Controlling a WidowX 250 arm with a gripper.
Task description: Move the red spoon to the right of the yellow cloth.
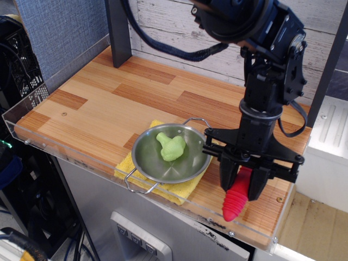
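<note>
The red spoon (236,198) shows only its thick ribbed red handle, which hangs from my gripper (243,184) with its tip at the wooden tabletop near the front right edge. Its upper end is hidden between the fingers. My gripper is shut on the handle, just right of the yellow cloth (175,190). The yellow cloth lies at the table's front edge, mostly covered by a round steel pan (190,160).
A green lumpy toy (172,146) sits inside the pan. The wooden table (103,103) has a clear plastic rim along its front and left edges (70,154). A dark post (118,31) stands at the back left. A plank wall runs behind.
</note>
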